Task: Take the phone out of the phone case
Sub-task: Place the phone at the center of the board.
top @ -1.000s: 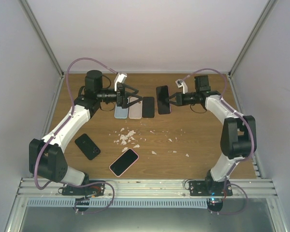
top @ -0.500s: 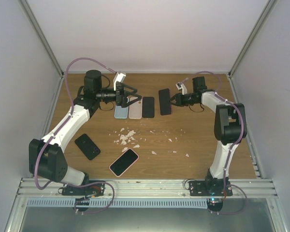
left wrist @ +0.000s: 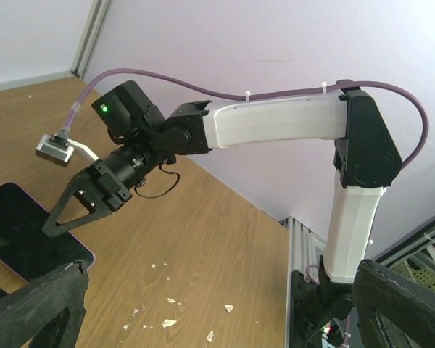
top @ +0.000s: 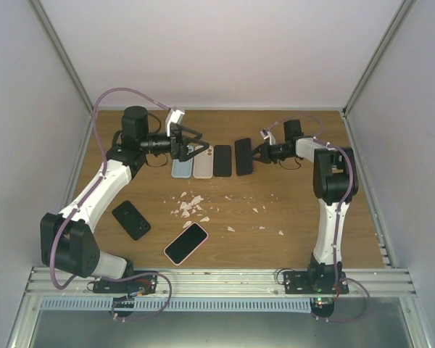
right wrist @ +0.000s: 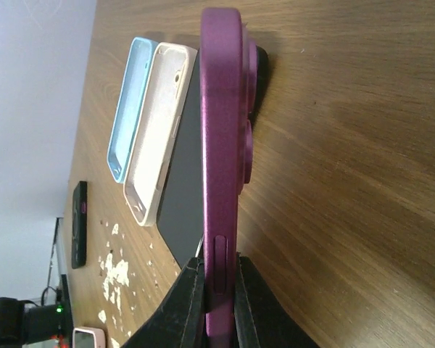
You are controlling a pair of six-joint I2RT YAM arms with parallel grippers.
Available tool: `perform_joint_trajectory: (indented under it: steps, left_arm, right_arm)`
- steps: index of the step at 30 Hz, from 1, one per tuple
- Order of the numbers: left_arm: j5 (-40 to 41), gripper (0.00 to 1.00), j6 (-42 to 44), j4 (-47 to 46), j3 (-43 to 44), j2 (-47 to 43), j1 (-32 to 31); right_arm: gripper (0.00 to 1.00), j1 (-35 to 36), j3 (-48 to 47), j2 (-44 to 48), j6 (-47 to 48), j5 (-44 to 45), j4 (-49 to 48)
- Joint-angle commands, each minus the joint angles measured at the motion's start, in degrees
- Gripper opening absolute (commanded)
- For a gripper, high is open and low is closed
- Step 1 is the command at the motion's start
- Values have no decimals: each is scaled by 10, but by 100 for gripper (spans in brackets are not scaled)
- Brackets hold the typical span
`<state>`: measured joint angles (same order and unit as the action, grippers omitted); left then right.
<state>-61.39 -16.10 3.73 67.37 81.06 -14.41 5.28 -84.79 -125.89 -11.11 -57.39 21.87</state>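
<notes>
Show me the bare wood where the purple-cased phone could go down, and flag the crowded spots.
Bare: the far strip behind the case row, and the near-right patch between the pink-cased phone and the right arm's base. Crowded: the row of blue case, beige case and black phone, and the crumbs in front of it.

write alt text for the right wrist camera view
The right gripper, shut on the edge of a purple-cased phone, holds it edge-on, with the wooden table behind. Beyond it lie a dark phone, a cream case and a light blue case side by side.
</notes>
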Motion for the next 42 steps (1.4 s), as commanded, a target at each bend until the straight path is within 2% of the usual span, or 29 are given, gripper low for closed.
perform_joint_trajectory:
  steps: [1, 6, 11, 19, 24, 32, 42]
  left_arm:
    - [5, 99, -10, -33, -18, -20, 10]
    - [3, 99, -31, -50, -28, -20, 24]
    - [1, 99, -47, -63, -36, -19, 34]
    - [0, 99, -65, -77, -44, -10, 42]
    - [-1, 99, -77, -86, -44, -2, 45]
    - [-1, 99, -90, -93, -47, 4, 46]
    - [7, 99, -84, -92, -51, -3, 46]
  right_arm:
    - [0, -7, -21, -24, -20, -29, -22]
    - [1, -10, -28, -45, -28, -14, -22]
    - [7, -11, -43, -66, -27, -2, -15]
    - [12, -18, -51, -85, -39, 17, -16]
    - [20, -20, -49, -85, -40, 19, -14]
    - [45, -20, -49, -79, -27, 28, -2]
    - [52, -11, -31, -51, -7, 21, 13]
